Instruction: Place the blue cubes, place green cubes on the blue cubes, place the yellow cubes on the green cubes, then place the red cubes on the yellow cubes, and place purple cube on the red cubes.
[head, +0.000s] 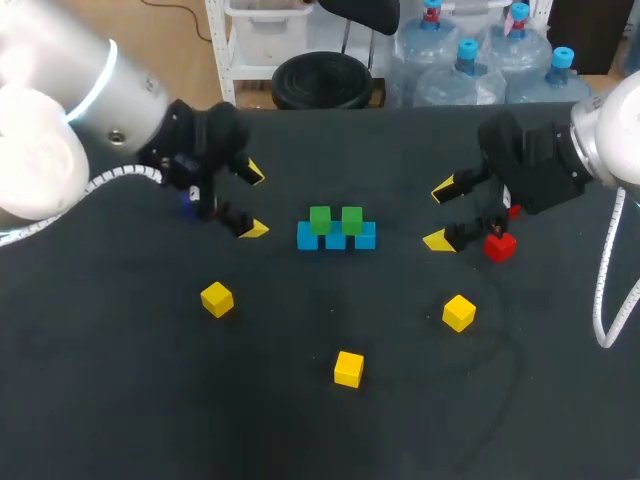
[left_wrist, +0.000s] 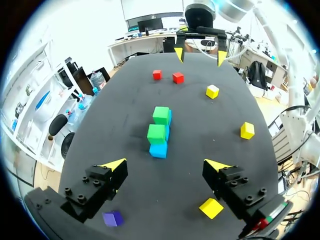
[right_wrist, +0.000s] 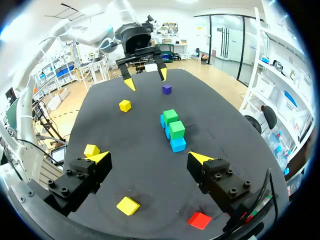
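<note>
Both arms (head: 120, 110) (head: 600, 140) hover apart — jaws spread wide.

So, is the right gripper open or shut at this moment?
Open: the right gripper has its yellow tips wide apart, holding nothing.

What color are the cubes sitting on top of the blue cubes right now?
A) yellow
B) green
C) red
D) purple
B: in the head view, two green cubes sit on top of the row of blue cubes in the middle of the table.
</note>
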